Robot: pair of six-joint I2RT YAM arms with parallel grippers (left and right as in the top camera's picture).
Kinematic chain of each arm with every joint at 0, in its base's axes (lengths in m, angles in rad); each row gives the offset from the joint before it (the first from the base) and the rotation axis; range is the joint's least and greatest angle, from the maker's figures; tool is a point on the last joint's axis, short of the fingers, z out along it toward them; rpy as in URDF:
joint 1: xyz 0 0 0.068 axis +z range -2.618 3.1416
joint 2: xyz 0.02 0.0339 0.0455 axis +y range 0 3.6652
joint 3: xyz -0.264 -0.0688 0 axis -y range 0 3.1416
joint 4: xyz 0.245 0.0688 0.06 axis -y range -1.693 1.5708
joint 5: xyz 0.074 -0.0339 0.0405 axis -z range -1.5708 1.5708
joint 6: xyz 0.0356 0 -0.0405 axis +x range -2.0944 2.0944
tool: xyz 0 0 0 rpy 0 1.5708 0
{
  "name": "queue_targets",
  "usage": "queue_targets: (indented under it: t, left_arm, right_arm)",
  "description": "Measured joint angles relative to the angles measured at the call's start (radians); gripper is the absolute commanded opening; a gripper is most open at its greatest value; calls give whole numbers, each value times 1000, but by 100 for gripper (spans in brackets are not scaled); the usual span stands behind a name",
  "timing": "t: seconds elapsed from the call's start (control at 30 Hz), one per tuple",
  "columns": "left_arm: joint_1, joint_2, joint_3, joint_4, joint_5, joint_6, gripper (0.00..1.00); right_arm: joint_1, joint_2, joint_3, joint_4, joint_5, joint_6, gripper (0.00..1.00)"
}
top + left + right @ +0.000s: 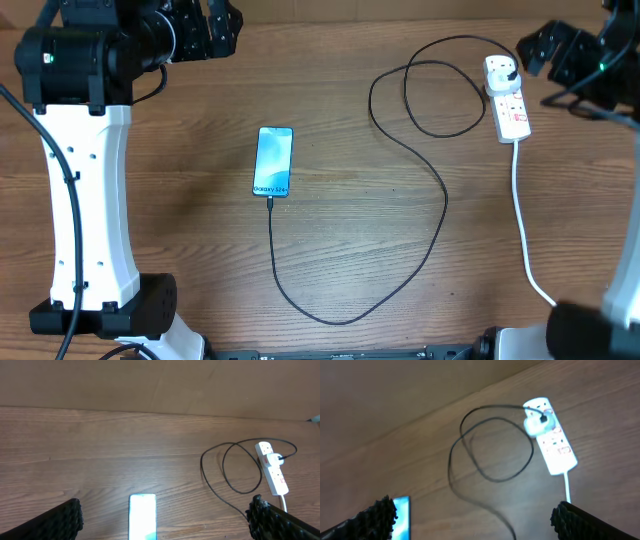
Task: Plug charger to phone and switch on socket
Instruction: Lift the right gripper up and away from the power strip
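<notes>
Table (pixel 180 200): wood.
Done: we judge charger (pixel 446 200) in phone (pixel 273 160) and socket (pixel 510 105), 2 o'clock.
Remaining: switch.
Left gripper (pixel 165 510), right gripper (pixel 474 510): spread, empty.

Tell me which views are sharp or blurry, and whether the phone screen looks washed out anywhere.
Overhead: sharp and evenly lit, the phone showing a clearly blue screen. Left wrist: fairly sharp, but the phone screen is blown out nearly white. Right wrist: soft and blurred, the socket with smeared red markings, the charger cable fuzzy.
</notes>
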Motion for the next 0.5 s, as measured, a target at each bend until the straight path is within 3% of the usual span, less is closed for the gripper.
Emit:
queue_targets:
  t: [0.27,0.5]
  left_arm:
    - [0,0,0,0,0,0,100]
    - [0,0,0,0,0,0,100]
  right_arm:
    - [21,-227,0,-177,-85,0,100]
    - [21,-287,0,-220,-111,0,100]
